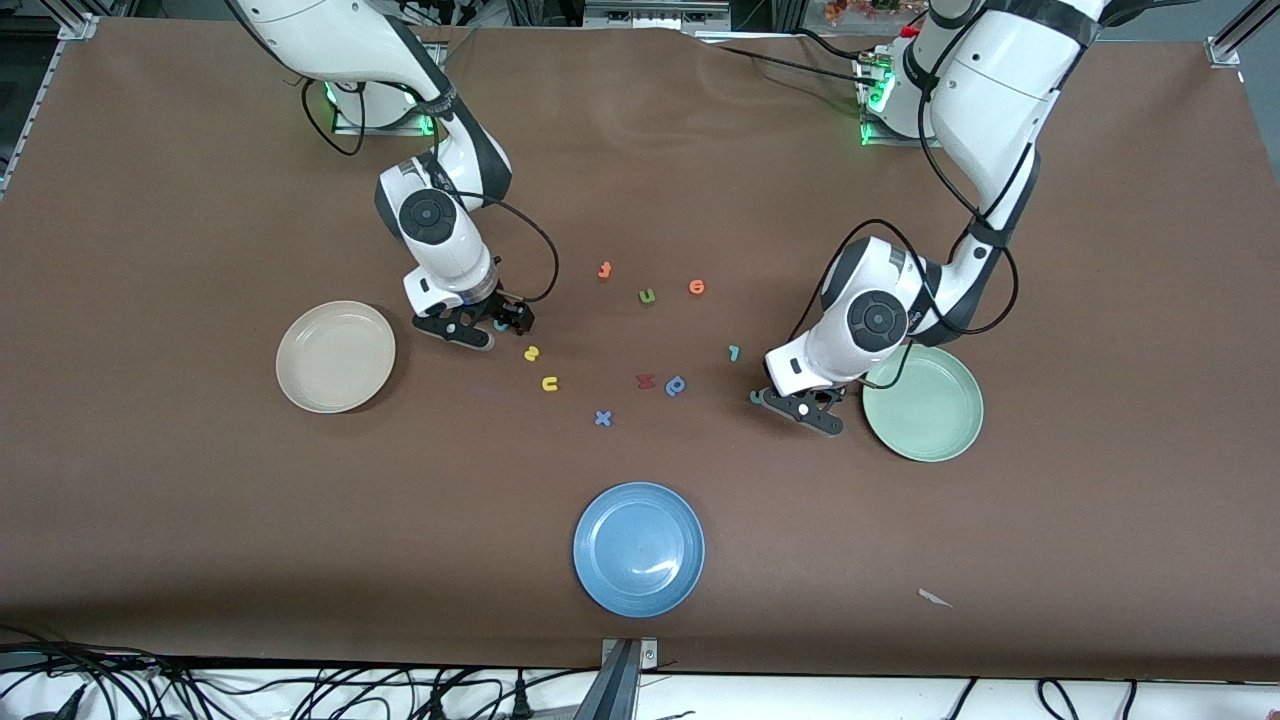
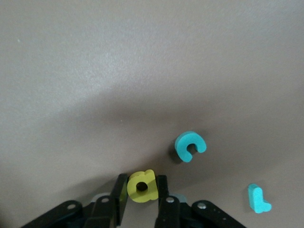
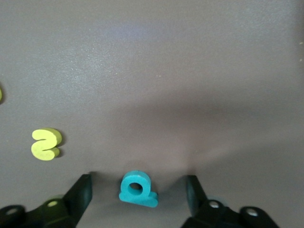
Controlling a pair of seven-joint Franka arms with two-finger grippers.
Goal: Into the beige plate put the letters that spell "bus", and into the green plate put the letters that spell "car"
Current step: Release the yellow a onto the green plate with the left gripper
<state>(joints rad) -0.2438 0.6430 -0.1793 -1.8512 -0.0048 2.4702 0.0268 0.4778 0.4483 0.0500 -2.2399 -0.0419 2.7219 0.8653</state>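
Note:
My left gripper (image 2: 142,184) is shut on the yellow "a" (image 2: 141,186), low over the table beside the green plate (image 1: 930,410). The teal "c" (image 2: 190,146) and the teal "r" (image 2: 259,198) lie just past its fingers. In the front view the "c" (image 1: 756,397) peeks out by the left gripper (image 1: 800,405) and the "r" (image 1: 734,352) lies farther from the camera. My right gripper (image 3: 137,179) stands open around the teal "b" (image 3: 137,189), near the beige plate (image 1: 335,356). The yellow "s" (image 1: 532,352) and yellow "u" (image 1: 549,383) lie beside it.
A blue plate (image 1: 638,548) sits nearest the camera at mid-table. Stray letters lie between the arms: a green "u" (image 1: 647,296), two orange ones (image 1: 604,270) (image 1: 696,287), a red one (image 1: 645,380), a blue "p" (image 1: 676,386), a blue "x" (image 1: 602,418).

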